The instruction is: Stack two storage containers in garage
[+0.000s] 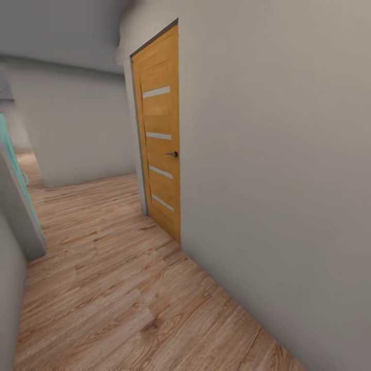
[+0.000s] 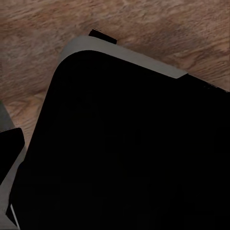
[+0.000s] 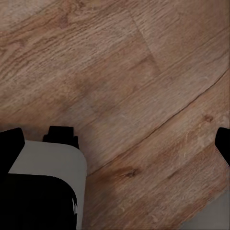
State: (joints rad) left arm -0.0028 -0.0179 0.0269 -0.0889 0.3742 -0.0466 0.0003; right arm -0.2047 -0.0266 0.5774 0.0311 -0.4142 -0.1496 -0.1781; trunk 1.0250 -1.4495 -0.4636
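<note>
Right gripper (image 3: 115, 143): its two dark fingertips (image 3: 224, 143) poke in at opposite edges of the right wrist view, well apart, with nothing between them but bare floor. So it's wide open and holding nothing. Left gripper: there's one dark tip (image 2: 9, 148) at the edge of the left wrist view. The rest blends into the black behind it, so I can't tell how far it's open or whether it has anything.

Under both wrists is the robot's own body (image 2: 120, 153), black with a pale grey rounded rim, sitting right over the planks.

The floor (image 1: 118, 299) is light wood plank with strong grain and knots, not the dark grey concrete kind. It runs down a narrow hallway.

A plain pale grey wall (image 1: 278, 180) stands along the right, with a closed wooden door (image 1: 159, 139) set in it. The door is honey-coloured, with four pale horizontal strips and a small dark handle (image 1: 172, 154). Past the door the hall ends at another grey wall (image 1: 77, 129) and seems to open off to the left. On the left side there's a grey wall corner (image 1: 15, 216) with a teal edge (image 1: 13, 159) beside it.

Can't tell from here where the containers are.
</note>
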